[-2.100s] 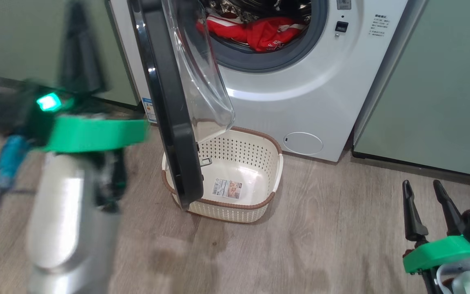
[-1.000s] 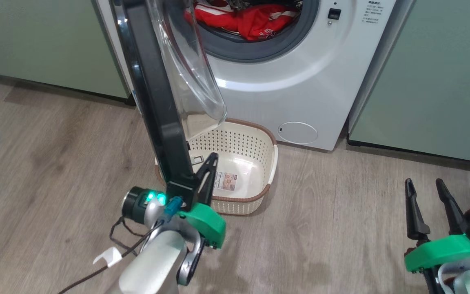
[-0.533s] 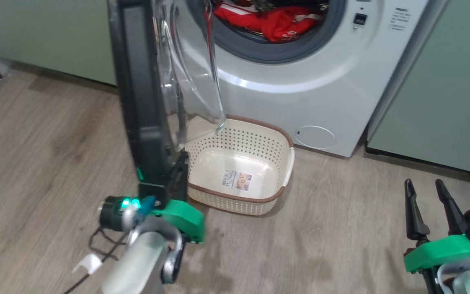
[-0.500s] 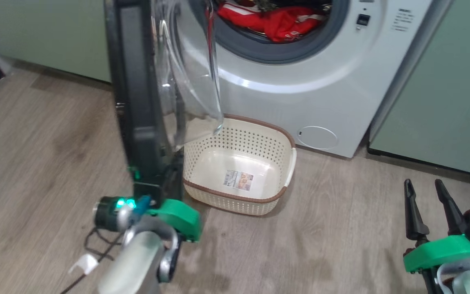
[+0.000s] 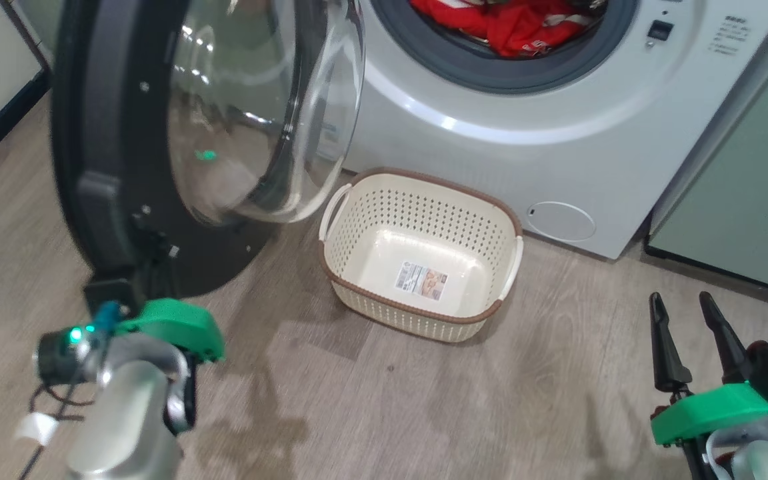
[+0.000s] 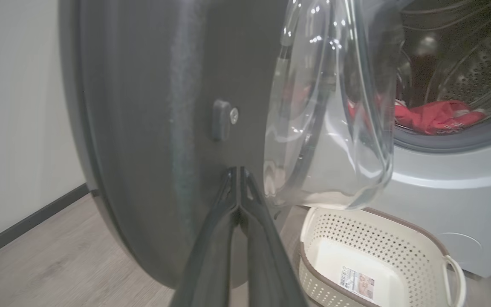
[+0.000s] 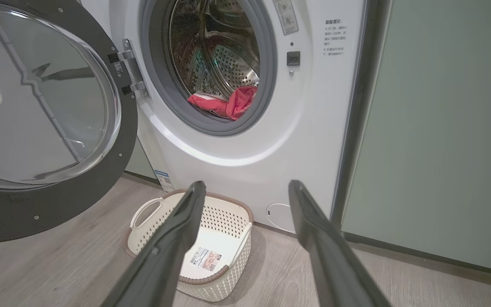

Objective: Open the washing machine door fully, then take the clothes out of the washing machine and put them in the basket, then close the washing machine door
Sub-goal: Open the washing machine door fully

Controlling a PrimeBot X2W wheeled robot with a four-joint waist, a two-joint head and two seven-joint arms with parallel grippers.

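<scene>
The washing machine [image 5: 491,153] stands with its drum mouth uncovered, and the red clothes [image 5: 511,23] lie inside on the grey seal. The washing machine door [image 5: 84,133] is swung wide out to the left, its glass bowl facing me. My left gripper [image 6: 238,170] is shut, with its joined tips against the door's black inner face beside the bowl and nothing between them. The left arm's green wrist mount [image 5: 171,327] sits just below the door's lower rim. The cream basket [image 5: 424,213] stands empty on the floor before the machine. My right gripper [image 5: 679,300] hangs open at the lower right, well away from the basket.
Pale green cabinets [image 5: 744,200] flank the machine on the right. A white wall with a dark skirting [image 6: 15,106] runs along the left, behind the door. Wooden floor [image 5: 424,400] lies between the two arms. The service flap [image 5: 561,221] is low on the machine's front.
The door has swung much further open to the left, and my left arm has gone with its lower edge. The basket now stands uncovered. The head camera has also turned. The right gripper has moved slightly.
</scene>
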